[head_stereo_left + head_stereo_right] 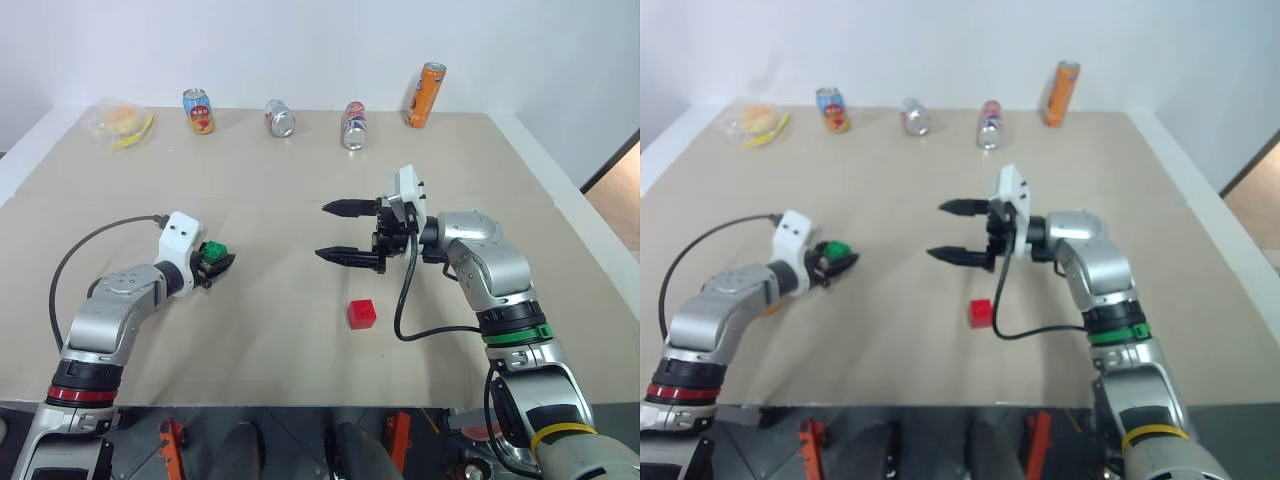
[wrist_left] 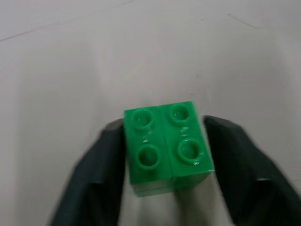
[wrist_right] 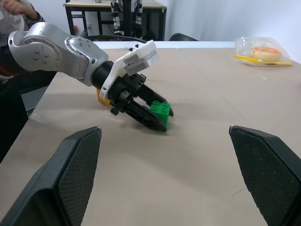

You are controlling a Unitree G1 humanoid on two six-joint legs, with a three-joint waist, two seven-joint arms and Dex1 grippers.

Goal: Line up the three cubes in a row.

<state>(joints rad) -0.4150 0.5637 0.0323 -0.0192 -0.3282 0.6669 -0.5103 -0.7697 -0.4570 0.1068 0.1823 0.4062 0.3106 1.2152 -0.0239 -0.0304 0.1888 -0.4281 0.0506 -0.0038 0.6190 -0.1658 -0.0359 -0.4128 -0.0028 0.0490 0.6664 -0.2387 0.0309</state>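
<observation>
My left gripper [image 1: 215, 262] is shut on the green cube [image 1: 213, 250], low over the left part of the table. In the left wrist view the cube [image 2: 164, 146] sits studs-up between the two black fingers [image 2: 101, 174]. The red cube [image 1: 362, 314] rests alone on the table near the front, right of centre. My right gripper [image 1: 322, 230] hovers open above the table, behind the red cube, pointing left with nothing between its fingers. A yellow-orange cube [image 3: 100, 95] peeks out from behind the left wrist, mostly hidden.
Several drink cans stand or lie along the far edge: one at the left [image 1: 198, 111], two in the middle [image 1: 280, 118] [image 1: 354, 125], a tall orange one [image 1: 427, 95]. A plastic bag of food [image 1: 120, 122] lies at the back left corner.
</observation>
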